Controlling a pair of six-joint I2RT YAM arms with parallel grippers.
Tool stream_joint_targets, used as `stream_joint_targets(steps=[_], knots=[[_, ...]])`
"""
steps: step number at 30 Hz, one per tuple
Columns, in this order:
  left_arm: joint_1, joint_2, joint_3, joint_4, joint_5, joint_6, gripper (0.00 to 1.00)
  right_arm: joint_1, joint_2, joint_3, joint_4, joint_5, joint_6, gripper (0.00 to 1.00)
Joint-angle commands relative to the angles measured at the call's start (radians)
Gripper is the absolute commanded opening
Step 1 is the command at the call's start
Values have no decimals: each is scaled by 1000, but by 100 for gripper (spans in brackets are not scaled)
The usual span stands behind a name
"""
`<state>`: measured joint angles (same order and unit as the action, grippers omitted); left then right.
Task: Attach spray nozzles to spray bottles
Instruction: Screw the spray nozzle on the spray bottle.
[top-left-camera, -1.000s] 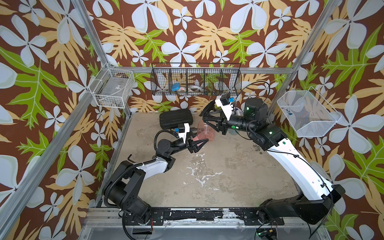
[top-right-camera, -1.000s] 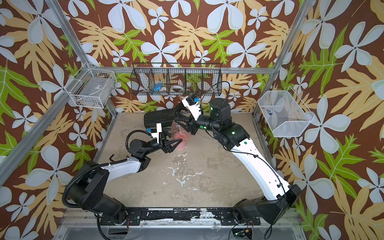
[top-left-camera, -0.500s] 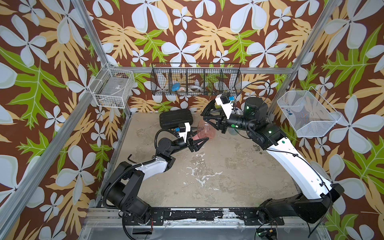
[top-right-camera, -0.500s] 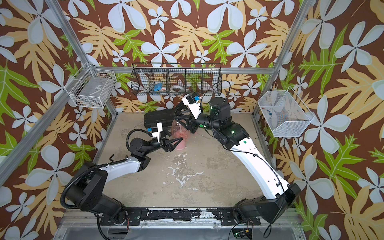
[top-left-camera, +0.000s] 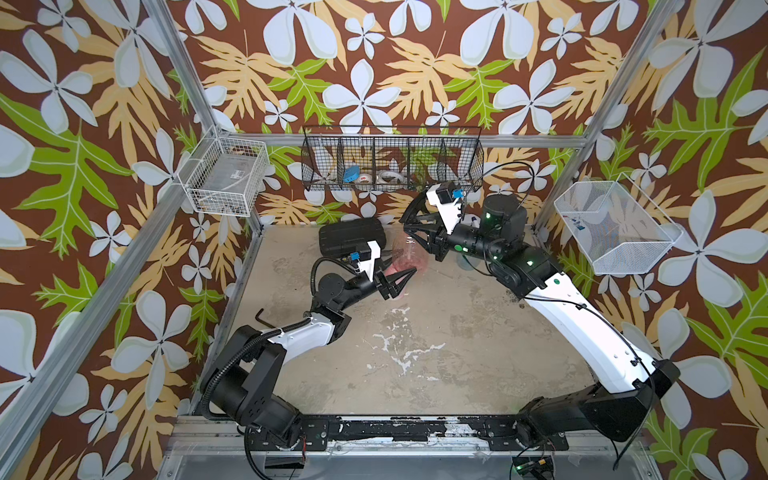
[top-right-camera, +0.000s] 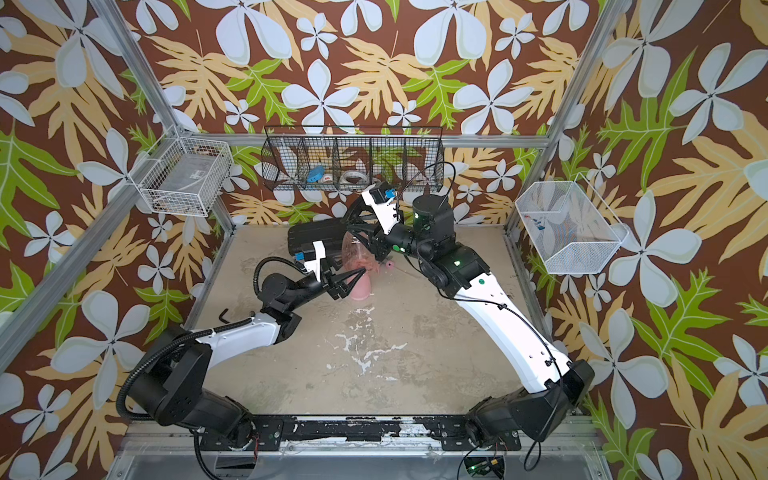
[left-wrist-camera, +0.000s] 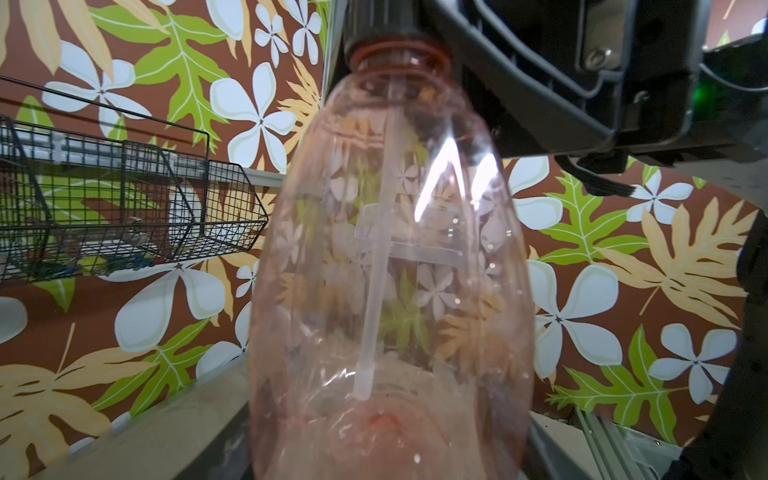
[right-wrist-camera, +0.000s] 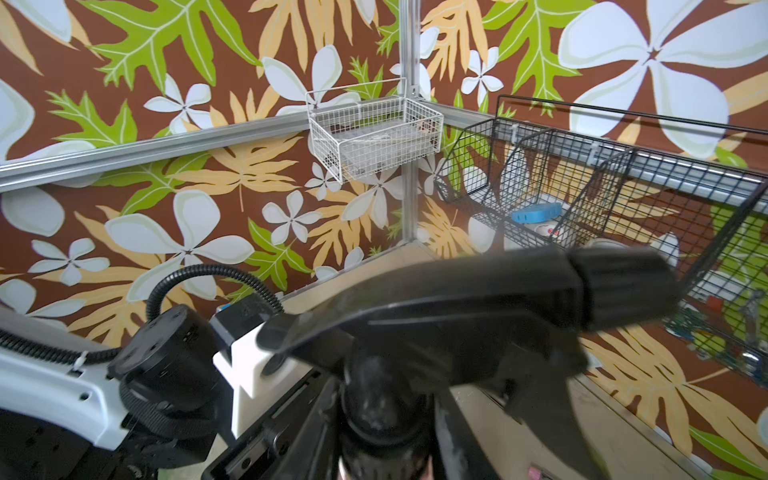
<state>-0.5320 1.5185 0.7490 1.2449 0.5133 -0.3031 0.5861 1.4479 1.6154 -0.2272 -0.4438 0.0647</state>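
Mid-attach: seating black nozzle (right-wrist-camera: 457, 307) on orange-red bottle (top-left-camera: 409, 261), upper centre of a top view. Dip tube (left-wrist-camera: 378, 257) already down inside, collar on neck. Right claw (top-left-camera: 412, 237) gripping nozzle; left claw (top-left-camera: 405, 276) closed, tips against bottle's lower body. Next: twisting collar tight, bracing bottle against spin, staying square to threads.

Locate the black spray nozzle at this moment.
The black spray nozzle sits on the orange-red bottle's neck, between the right hand's fingers, at the table's back, beside the black case in a top view.
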Motion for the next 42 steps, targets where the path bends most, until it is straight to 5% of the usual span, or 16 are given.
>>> stream_joint_targets(steps=[1, 12, 20, 26, 31, 35, 42], knots=[[-14, -13, 18, 17, -194, 57, 40, 21, 17, -8, -40, 140, 92, 4], [-111, -16, 38, -41, -484, 184, 40, 119, 62, -7, -32, 593, 249, 0], [-160, -18, 43, -41, -691, 227, 39, 174, 64, -48, 22, 800, 345, 0], [-161, -26, 23, -27, -642, 228, 43, 176, 77, 5, -32, 700, 271, 9], [-128, -45, -8, -21, -535, 200, 43, 138, -5, -15, -46, 437, 122, 45], [-71, -51, -37, 17, -357, 136, 43, 33, -75, -33, -59, 214, 88, 62], [0, -52, -29, 8, 8, 117, 43, -155, -100, -28, 38, -82, 158, 77]])
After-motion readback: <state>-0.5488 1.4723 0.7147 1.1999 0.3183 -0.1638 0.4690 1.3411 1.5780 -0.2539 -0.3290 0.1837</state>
